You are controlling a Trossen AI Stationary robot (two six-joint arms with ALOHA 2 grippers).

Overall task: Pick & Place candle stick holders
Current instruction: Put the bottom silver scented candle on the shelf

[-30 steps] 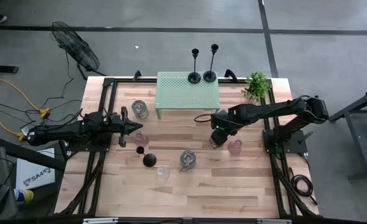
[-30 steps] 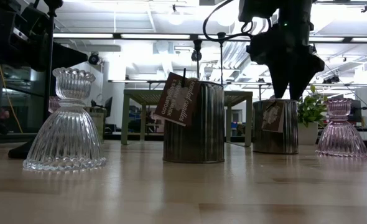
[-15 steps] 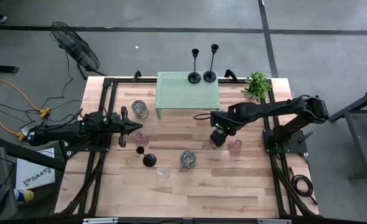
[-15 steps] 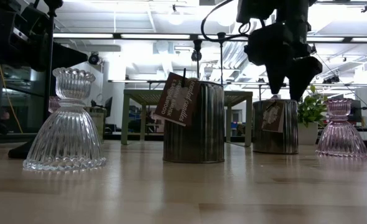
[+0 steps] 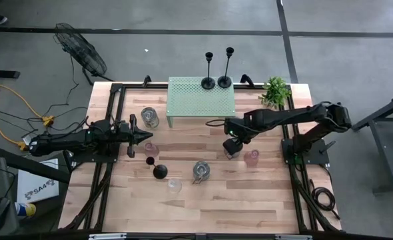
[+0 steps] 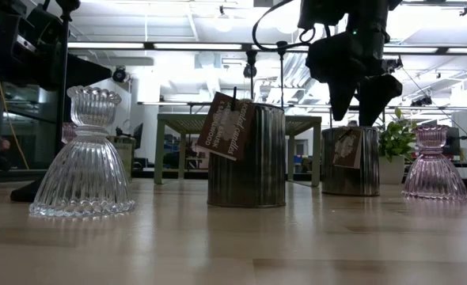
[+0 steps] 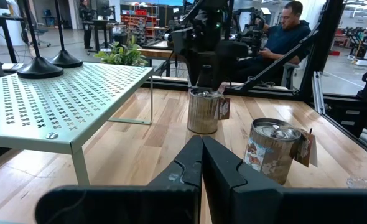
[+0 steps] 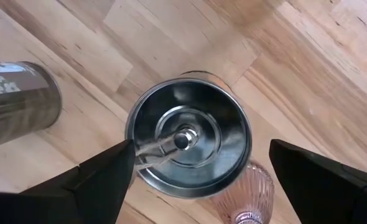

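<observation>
My right gripper (image 8: 193, 171) has shifted a little sideways and hangs wide open above the silvery jar (image 8: 188, 142), which stands on the table (image 5: 250, 193) just beside the pink cup (image 5: 251, 157).

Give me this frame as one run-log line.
right gripper: open, above silvery jar, not gripping | left gripper: shut, waiting at table's left | two black candlesticks: on green shelf

Grey floor (image 5: 356, 80), black fan (image 5: 80, 50)
</observation>
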